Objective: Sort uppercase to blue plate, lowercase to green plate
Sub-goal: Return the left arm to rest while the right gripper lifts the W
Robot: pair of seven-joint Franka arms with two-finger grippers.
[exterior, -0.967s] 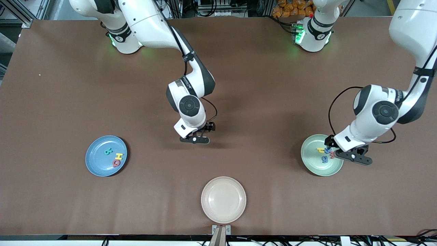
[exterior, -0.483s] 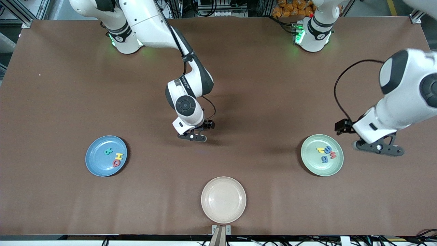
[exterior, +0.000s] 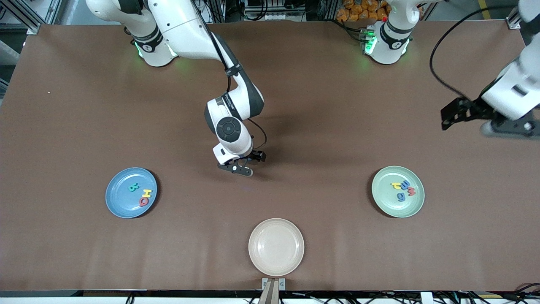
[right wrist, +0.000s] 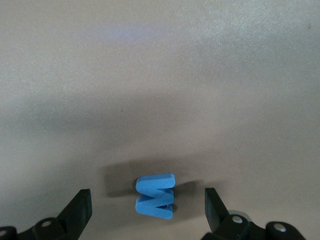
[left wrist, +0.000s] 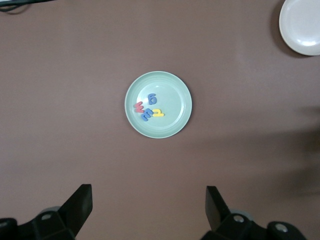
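Note:
A blue uppercase W (right wrist: 155,196) lies on the brown table between the fingers of my right gripper (right wrist: 147,192), which stands open low over the table's middle (exterior: 239,169); neither finger touches it. The blue plate (exterior: 122,202) holds a teal R (exterior: 134,187), a yellow H (exterior: 146,193) and a red Q (exterior: 144,202). The green plate (exterior: 390,207) holds several lowercase letters (exterior: 403,190), also seen from high up as lowercase letters (left wrist: 148,108) in the green plate (left wrist: 175,97). My left gripper (exterior: 506,126) hangs open and empty (left wrist: 148,191), high over the left arm's end of the table.
An empty cream plate (exterior: 276,247) sits near the front edge, midway between the other two plates, and shows as the cream plate (left wrist: 302,25) in the left wrist view. Both arm bases stand along the table's back edge.
My left gripper has risen from the green plate and swung off toward the table's end. My right gripper has shifted slightly and turned over the W.

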